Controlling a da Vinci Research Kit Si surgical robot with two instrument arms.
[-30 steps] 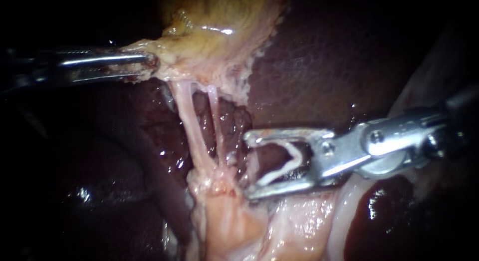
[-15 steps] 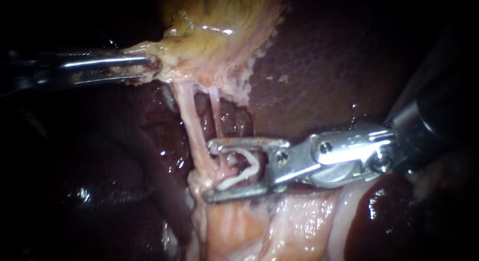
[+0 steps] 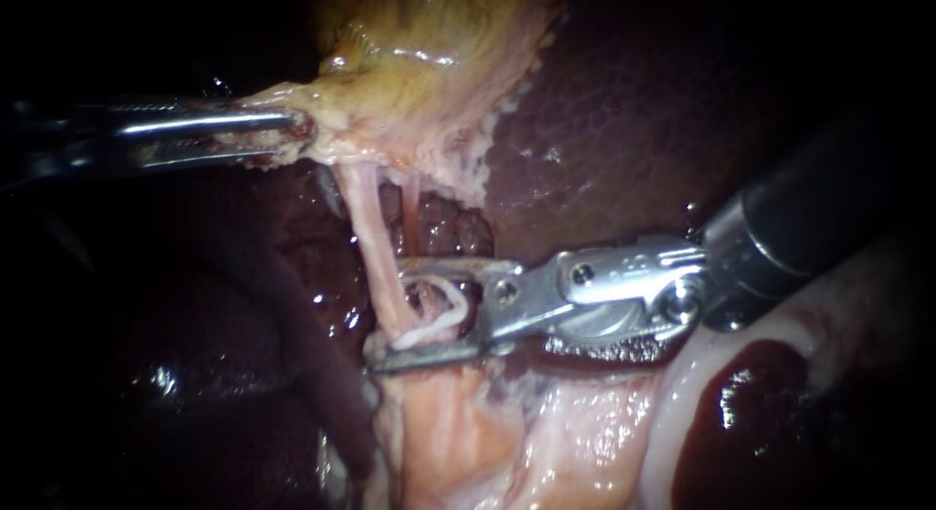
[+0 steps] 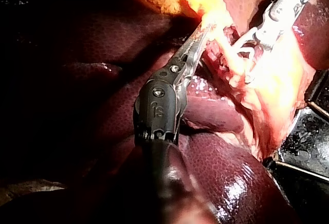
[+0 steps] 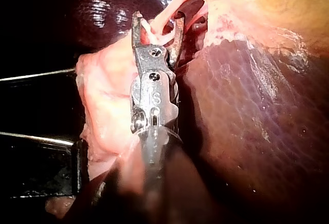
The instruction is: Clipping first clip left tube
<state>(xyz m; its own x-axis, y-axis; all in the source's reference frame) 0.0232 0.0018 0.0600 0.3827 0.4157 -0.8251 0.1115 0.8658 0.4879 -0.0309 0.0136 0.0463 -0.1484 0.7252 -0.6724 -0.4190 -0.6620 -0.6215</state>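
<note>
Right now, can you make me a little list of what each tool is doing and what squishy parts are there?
left instrument: jaws shut on the edge of the gallbladder
right instrument: jaws apart, holding a white clip between them
clip: open, not squeezed yet
left tube: thicker, pale pink, runs down from the gallbladder and crosses at the right instrument's jaw tips
right tube: thinner, beside the left tube, goes behind the upper jaw
liver: dark red, behind it all
</note>
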